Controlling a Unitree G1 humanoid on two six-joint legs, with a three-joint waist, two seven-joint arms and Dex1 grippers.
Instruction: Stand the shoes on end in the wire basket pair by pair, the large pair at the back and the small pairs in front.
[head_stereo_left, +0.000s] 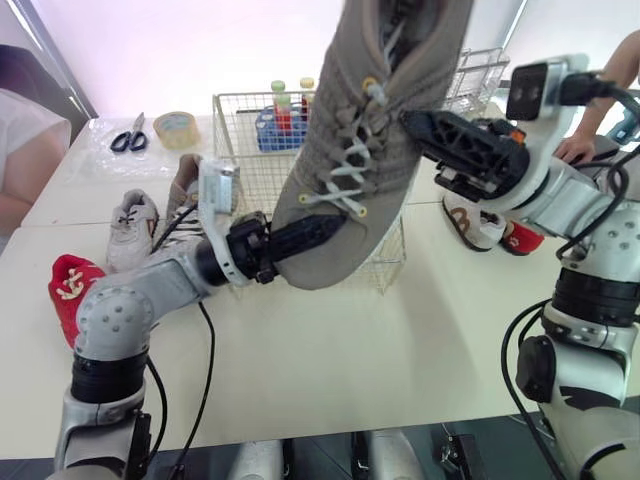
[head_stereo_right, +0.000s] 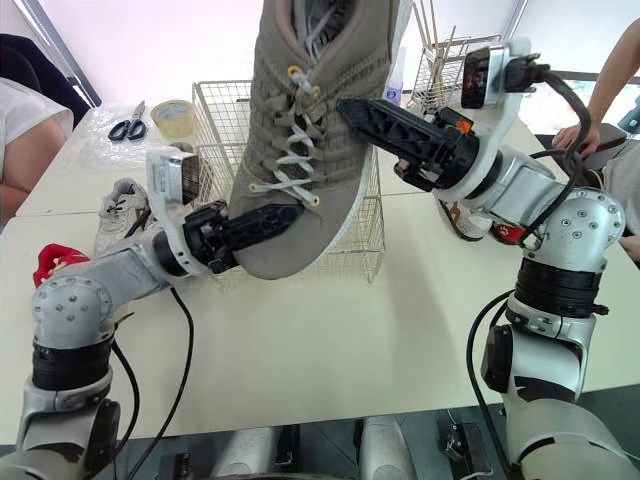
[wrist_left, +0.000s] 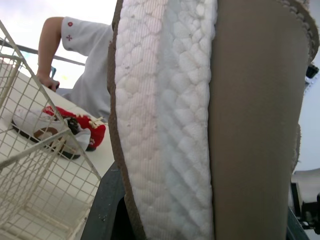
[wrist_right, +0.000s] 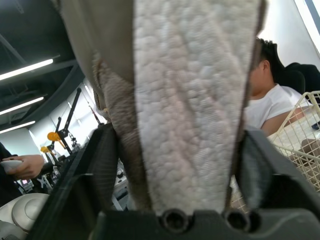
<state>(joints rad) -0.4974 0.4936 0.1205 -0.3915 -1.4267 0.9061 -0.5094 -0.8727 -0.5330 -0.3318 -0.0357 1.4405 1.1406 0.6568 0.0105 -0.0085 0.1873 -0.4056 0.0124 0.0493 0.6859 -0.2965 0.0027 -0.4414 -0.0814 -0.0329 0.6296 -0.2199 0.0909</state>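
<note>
Entry: large shoe (head_stereo_left: 365, 130), raised before the wire basket (head_stereo_left: 235, 140) at my 12 o'clock.

Hold: my left gripper (head_stereo_left: 315, 232) is clamped on the toe, my right gripper (head_stereo_left: 420, 125) across the midsole.

Handling, as I judge it: clear the near rim, lower the shoe toe-first against the back wall, and release only once it stands.

Appearance: tan upper, pale laces, white pebbled sole, heel at 12 o'clock.

The right gripper (wrist_right: 180, 170) clamps the shoe (wrist_right: 190, 100), whose pale pebbled sole faces the camera, with black fingers (wrist_right: 102, 165) pressed against both its sides. Beyond are a person (wrist_right: 267, 100) in white and a corner of the basket (wrist_right: 300, 130).
</note>
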